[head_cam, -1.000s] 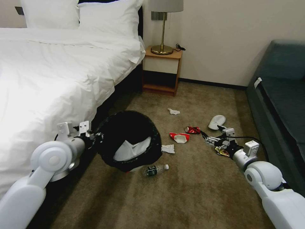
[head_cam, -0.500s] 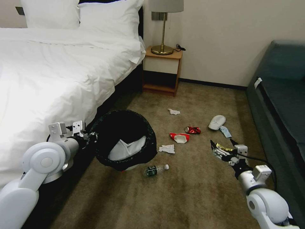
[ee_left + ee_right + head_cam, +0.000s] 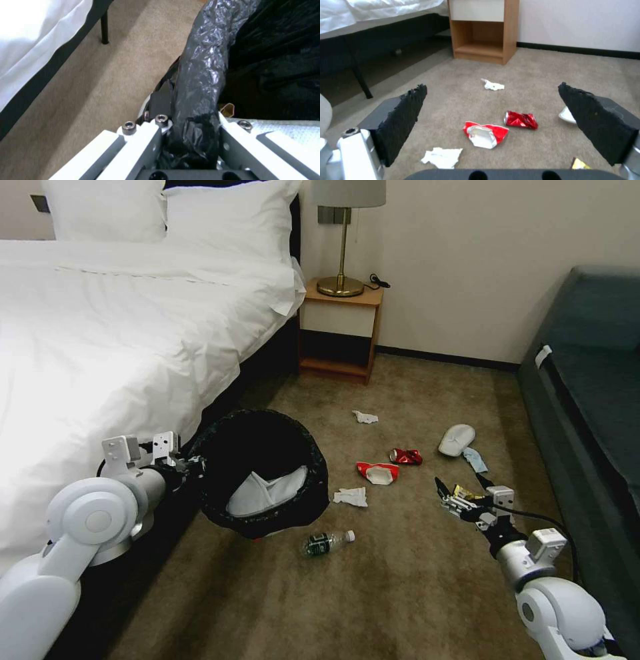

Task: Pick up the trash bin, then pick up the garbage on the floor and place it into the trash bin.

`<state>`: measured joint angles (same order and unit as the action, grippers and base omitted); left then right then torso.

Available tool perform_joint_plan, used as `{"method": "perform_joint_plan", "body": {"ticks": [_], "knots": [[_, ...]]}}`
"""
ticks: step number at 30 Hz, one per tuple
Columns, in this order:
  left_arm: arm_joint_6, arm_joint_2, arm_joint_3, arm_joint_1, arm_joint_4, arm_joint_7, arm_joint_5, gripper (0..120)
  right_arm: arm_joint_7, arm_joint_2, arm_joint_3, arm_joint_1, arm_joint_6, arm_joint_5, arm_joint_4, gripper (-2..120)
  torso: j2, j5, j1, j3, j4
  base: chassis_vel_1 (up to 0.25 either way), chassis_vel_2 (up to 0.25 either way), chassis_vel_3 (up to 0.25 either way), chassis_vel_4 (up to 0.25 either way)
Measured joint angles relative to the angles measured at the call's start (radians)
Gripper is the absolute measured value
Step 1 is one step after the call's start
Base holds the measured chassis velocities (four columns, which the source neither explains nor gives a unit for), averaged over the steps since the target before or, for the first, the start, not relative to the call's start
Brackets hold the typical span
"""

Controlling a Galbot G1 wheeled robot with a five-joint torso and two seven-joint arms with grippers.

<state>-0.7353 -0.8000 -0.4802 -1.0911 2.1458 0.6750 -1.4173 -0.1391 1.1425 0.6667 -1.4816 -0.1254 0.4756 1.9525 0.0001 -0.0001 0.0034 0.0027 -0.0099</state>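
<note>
My left gripper [image 3: 189,468] is shut on the rim of the trash bin [image 3: 260,473], holding it tilted above the carpet beside the bed; white material lies inside. The left wrist view shows the jaws clamped on the black bag rim [image 3: 203,75]. My right gripper [image 3: 461,487] hangs open low over the carpet, with a gold wrapper [image 3: 469,492] right under it. The garbage lies between the two arms: a crushed red can [image 3: 405,455], a red-white wrapper [image 3: 378,472], a tissue [image 3: 351,496], a farther tissue [image 3: 365,417], a bottle [image 3: 327,542] and a white slipper [image 3: 457,439]. The right wrist view shows the can [image 3: 521,120] ahead between the open fingers [image 3: 403,117].
The white bed [image 3: 113,327] runs along the left. A wooden nightstand [image 3: 340,330] with a lamp stands at the wall. A dark sofa [image 3: 593,400] lines the right side. A pale blue scrap [image 3: 475,459] lies by the slipper.
My right arm has pulled back from near the can toward me, over the gold wrapper. My left arm has carried the bin slightly left.
</note>
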Motion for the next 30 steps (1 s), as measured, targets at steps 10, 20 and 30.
{"method": "perform_joint_plan", "body": {"ticks": [10, 20, 30], "knots": [[0.0, -0.016, 0.009, 0.001, 0.002, -0.005, 0.011, 3, -0.048, -0.052, -0.025, -0.009, -0.012, -0.004, -0.012, 100, 0.0, 0.0001, 0.0, 0.0, -0.0001, -0.144, 0.102, 0.107, -0.146], [0.0, -0.032, -0.015, 0.0, 0.004, 0.014, 0.009, 3, -0.476, -0.24, -0.12, 0.142, 0.027, -0.016, -0.285, 100, 0.0, 0.0002, 0.0, 0.0, 0.0003, -0.01, 0.007, 0.001, -0.025], [0.0, -0.046, -0.018, -0.016, 0.03, 0.035, 0.003, 3, -0.755, -0.267, -0.276, 0.372, 0.119, -0.072, -0.572, 100, 0.0, 0.0001, 0.0, 0.0, -0.0003, 0.0, 0.0, 0.0, 0.0]]}}
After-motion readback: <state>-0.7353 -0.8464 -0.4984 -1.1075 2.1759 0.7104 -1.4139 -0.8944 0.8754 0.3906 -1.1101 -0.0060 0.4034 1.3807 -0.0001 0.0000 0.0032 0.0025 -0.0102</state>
